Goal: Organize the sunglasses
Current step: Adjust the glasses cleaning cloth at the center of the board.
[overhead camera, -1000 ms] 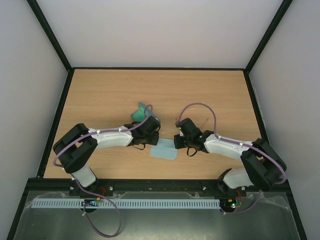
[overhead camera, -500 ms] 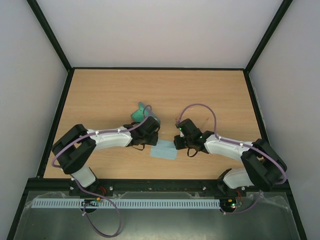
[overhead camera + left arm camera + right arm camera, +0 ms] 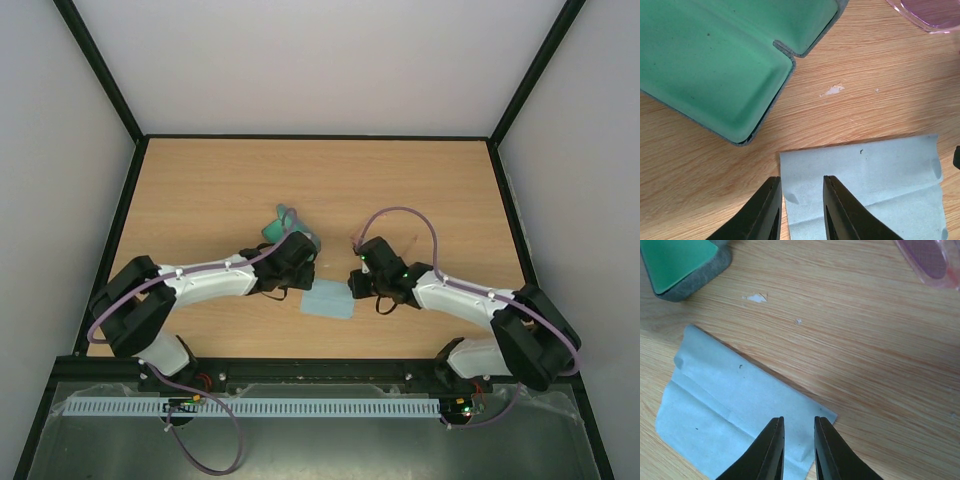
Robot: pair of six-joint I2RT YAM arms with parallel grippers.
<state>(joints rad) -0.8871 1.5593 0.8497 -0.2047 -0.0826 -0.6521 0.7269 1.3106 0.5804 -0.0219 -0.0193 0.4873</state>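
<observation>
The left jaws stand a little apart and grip nothing, their tips poised over one corner of the pale blue cloth [image 3: 865, 180]. The right jaws are parted just as narrowly, also empty, above the cloth's opposite corner.

The surface [image 3: 220, 190] is light wood, boxed in by plain white walls [image 3: 320, 60] and a black frame [image 3: 100, 70]. A small white fleck [image 3: 832, 90] marks the grain.

Furthest left lies the open case [image 3: 715, 65], its green lining up. The flat cloth comes next, then the sunglasses [image 3: 932, 262]. They rest on the wood beyond the cloth, ahead and to the right of both sets of jaws and well apart from either.

Only a pink lens edge shows in each wrist view. From above, the right arm [image 3: 455, 292] hides most of the pair, so I cannot tell which way its long axis runs.
</observation>
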